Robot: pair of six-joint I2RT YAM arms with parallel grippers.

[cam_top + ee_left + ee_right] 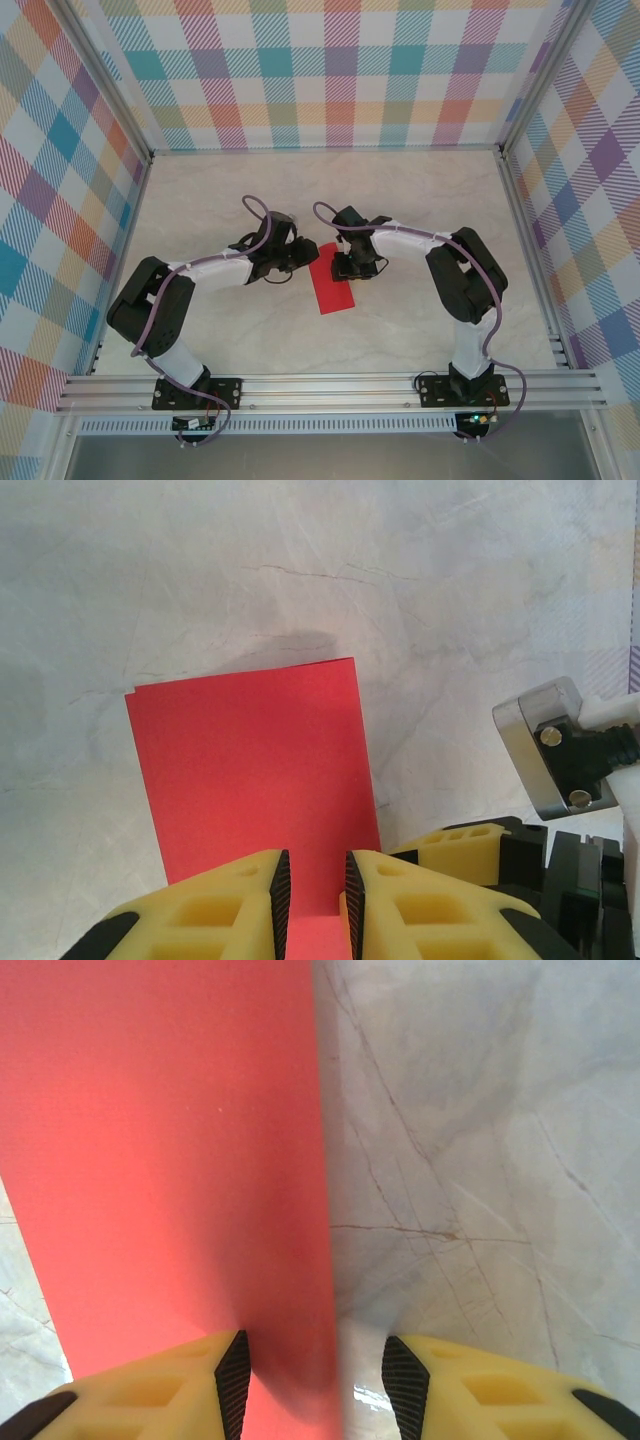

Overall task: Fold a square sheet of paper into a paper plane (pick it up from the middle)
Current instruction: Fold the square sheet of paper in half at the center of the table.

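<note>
The paper (331, 285) lies flat on the pale marbled surface (430, 200), near the middle, between the two arms. It shows as a red rectangle, not a square. From above, its long axis runs from the far side toward the arm bases, with the near end leaning a little to the right. The far end sits between the two grippers and the near end lies clear of both.

The left gripper (303, 262) comes in from the left at the paper's far part. In its wrist view the paper (255, 770) stretches lengthwise away from the camera, its far short edge square across the frame. At the far left corner a thin second layer peeks out past the top one. The left gripper (316, 892) has its jaws a narrow gap apart over the paper's far part, and red shows in the gap. Whether the pads (281, 890) touch the sheet, I cannot tell.

The right gripper (352, 268) stands at the paper's right side. In its wrist view the paper (170, 1160) covers the left half, its long right edge running straight away with a soft shadow beside it. The right gripper (320, 1385) has its jaws part open astride that edge, with the left pad over red and the right pad over bare surface (480, 1160).
</note>
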